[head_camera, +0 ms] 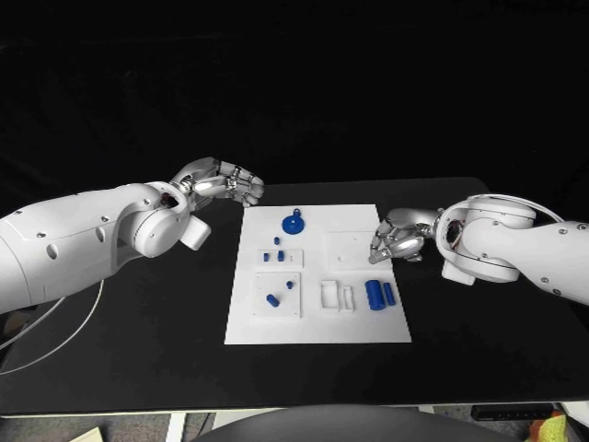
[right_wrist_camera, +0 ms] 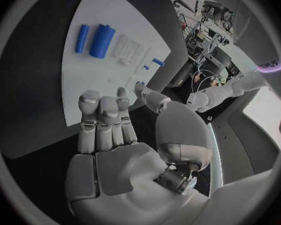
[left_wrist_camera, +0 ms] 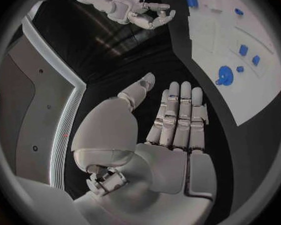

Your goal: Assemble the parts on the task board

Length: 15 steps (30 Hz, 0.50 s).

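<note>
From the head view, the white board [head_camera: 318, 274] lies mid-frame with blue parts [head_camera: 381, 294] on it. The left hand [head_camera: 222, 181] hovers off its upper-left corner, the right hand [head_camera: 398, 238] over its right edge.

Left wrist view: fingers [left_wrist_camera: 178, 117] straight, apart, empty.

Right wrist view: fingers [right_wrist_camera: 103, 117] loosely bent, empty.

The table [head_camera: 135, 350] is black and without any pattern. The board [head_camera: 318, 327] on it is plain white, and its small raised blocks [head_camera: 337, 296] are white too. The parts are blue: a round piece [head_camera: 294, 223], two cylinders [head_camera: 381, 294] and several little pegs [head_camera: 279, 256]. Both arms [head_camera: 69, 244] are white, and both hands, the left hand [head_camera: 223, 182] and the right hand [head_camera: 398, 238], are silver.
</note>
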{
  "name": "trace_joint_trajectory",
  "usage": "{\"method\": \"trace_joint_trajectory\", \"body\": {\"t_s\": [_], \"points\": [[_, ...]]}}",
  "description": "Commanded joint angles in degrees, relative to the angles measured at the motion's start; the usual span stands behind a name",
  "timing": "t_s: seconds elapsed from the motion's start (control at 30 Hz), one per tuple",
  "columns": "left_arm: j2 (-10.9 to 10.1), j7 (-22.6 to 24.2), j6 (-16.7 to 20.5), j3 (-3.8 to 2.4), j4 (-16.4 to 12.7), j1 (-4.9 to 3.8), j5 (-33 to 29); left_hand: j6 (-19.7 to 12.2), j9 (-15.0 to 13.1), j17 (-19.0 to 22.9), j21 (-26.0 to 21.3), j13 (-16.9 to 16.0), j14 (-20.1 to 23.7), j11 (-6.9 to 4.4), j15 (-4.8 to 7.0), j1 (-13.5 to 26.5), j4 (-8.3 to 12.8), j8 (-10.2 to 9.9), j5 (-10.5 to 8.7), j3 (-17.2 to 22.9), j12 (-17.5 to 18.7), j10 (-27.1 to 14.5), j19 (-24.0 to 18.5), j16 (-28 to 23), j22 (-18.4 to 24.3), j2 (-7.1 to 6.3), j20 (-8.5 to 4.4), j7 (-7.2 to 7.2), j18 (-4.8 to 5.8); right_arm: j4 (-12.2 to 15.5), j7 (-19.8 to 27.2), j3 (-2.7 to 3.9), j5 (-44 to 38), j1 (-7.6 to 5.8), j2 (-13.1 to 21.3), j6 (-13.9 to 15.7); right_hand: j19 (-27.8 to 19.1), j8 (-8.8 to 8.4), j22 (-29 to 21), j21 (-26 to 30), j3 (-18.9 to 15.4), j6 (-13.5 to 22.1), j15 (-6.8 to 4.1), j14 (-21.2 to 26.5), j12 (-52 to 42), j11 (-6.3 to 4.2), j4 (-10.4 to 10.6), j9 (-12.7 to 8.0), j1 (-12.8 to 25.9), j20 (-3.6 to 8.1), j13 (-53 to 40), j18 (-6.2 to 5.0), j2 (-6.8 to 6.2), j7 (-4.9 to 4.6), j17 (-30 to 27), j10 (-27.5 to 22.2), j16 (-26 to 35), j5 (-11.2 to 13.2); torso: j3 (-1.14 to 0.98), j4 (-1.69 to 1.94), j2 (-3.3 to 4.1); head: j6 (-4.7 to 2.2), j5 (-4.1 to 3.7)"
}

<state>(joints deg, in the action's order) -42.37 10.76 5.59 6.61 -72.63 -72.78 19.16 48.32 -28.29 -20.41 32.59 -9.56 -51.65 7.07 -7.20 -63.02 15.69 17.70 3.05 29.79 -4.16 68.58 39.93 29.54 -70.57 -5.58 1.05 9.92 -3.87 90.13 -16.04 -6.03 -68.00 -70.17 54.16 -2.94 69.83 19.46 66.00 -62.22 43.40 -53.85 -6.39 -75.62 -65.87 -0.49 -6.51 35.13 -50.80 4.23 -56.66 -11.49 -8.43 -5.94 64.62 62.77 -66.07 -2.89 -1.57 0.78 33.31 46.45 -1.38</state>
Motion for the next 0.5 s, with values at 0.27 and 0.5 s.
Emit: {"method": "trace_joint_trajectory", "body": {"t_s": [0.27, 0.5], "points": [[0.0, 0.8, -0.8, -0.04, -0.3, 0.02, -0.8, -0.5, 0.1, -0.2, -0.3, 0.1, -0.5, 0.06, -0.06, 0.7, -0.4, 0.4, -0.01, -0.1, 0.0, -0.4, 0.1, -0.5, -0.2, 0.07, 0.47, -0.01, -0.60, 1.4, -15.0, -2.11, 8.3, -0.01, 0.1, -6.6, 1.8, -1.27, 0.4, -0.8, 0.7, 1.9, 0.07, -0.3, -1.9, 0.40, -0.2, 0.8, 3.5, 1.31, -2.2, -3.51, 2.81, -0.46, 1.0, 1.2, -1.1, -0.1, -0.18, -1.11, -0.71, 0.39, -0.60], [0.0, 0.9, -0.9, -0.04, -0.3, 0.13, -0.8, -0.5, 0.2, -0.3, -0.4, 0.1, -0.5, 0.07, -0.07, 1.0, -0.6, 0.4, -0.01, -0.2, 0.1, -0.4, 0.1, -0.6, -0.2, 0.06, 0.47, 0.00, -0.59, 0.3, -17.0, -2.64, 10.0, 0.15, -0.5, -6.2, 1.8, -1.39, 0.6, -1.1, -1.2, 1.8, 0.21, -0.2, -1.9, 0.55, -0.3, 1.3, 7.6, 1.24, -2.8, -3.51, 1.08, -0.55, 1.2, 1.1, -1.3, 0.1, -0.19, -1.26, -0.75, 0.58, -0.75]]}}
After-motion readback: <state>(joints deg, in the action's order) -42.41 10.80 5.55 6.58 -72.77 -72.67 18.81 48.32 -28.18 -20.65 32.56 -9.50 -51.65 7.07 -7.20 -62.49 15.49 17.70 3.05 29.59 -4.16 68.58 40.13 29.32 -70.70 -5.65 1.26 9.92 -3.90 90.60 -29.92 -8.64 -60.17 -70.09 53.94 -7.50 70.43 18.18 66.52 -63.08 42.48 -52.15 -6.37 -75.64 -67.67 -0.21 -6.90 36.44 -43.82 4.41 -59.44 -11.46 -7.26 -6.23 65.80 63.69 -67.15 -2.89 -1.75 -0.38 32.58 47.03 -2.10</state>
